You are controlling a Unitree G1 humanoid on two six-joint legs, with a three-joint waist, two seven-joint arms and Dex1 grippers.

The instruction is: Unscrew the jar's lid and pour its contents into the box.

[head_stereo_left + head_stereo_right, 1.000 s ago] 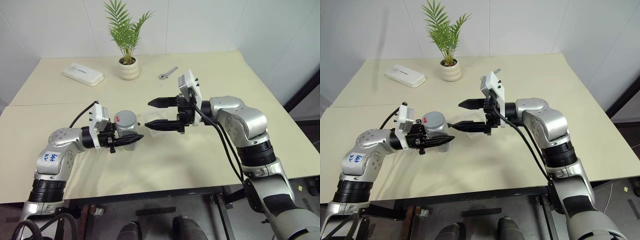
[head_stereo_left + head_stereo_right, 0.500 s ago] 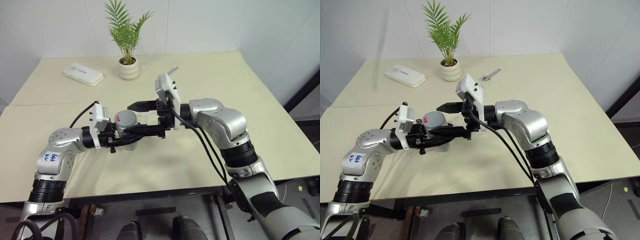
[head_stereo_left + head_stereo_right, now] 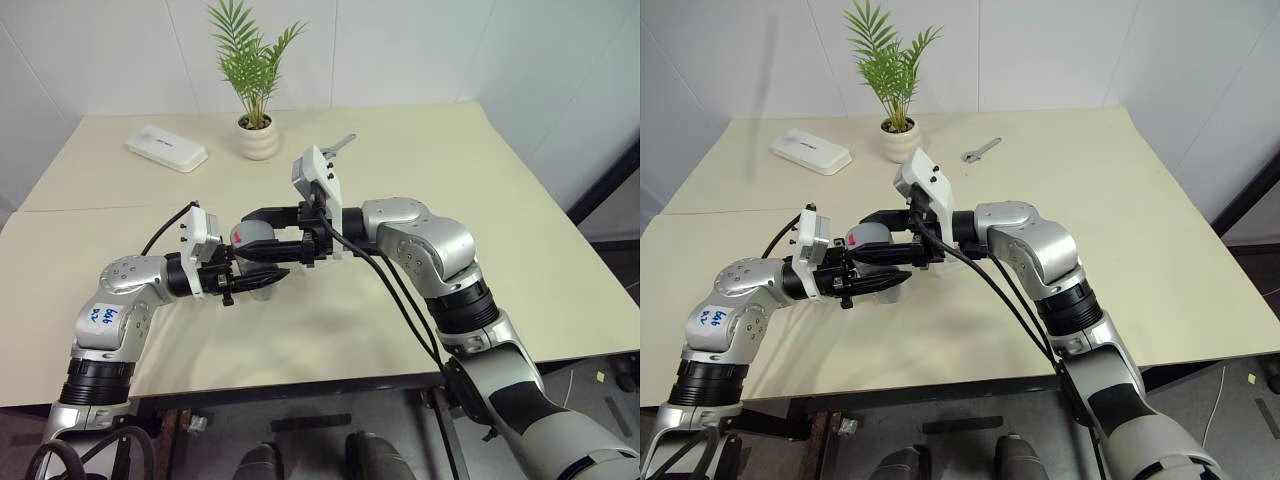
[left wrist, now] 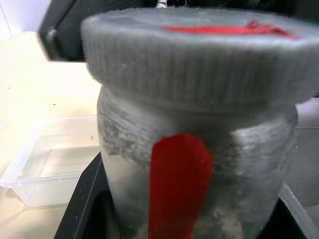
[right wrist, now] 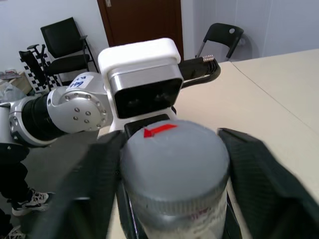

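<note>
A: Where is the jar [image 3: 256, 262]?

B: Left of centre in the left eye view, held up off the worktop [image 3: 520, 190]. The left gripper [image 3: 262, 278] is clamped on its body, with the red mark [image 4: 177, 185] on the side facing the left wrist view.

A: And the lid [image 5: 174, 162]?

B: Screwed on the jar, grey and ribbed, with a red arrow on its flat top. The right gripper [image 3: 251, 235] comes in from the right of the frame, and its two black fingers [image 5: 261, 169] sit closed against the lid's rim, one on each side.

A: Can you see the contents?

B: Not clearly; the jar wall is cloudy, so I cannot tell.

A: The box [image 4: 47, 167]?

B: A clear shallow tray on the worktop, at the lower left of the left wrist view, just behind the jar.

A: Anything else on the worktop?

B: Towards the top of the left eye view, a potted plant [image 3: 255, 75], a flat white device [image 3: 166, 148] to its left and a wrench [image 3: 343, 144] to its right, the first two well apart from the grippers, the wrench partly hidden behind the right one.
</note>
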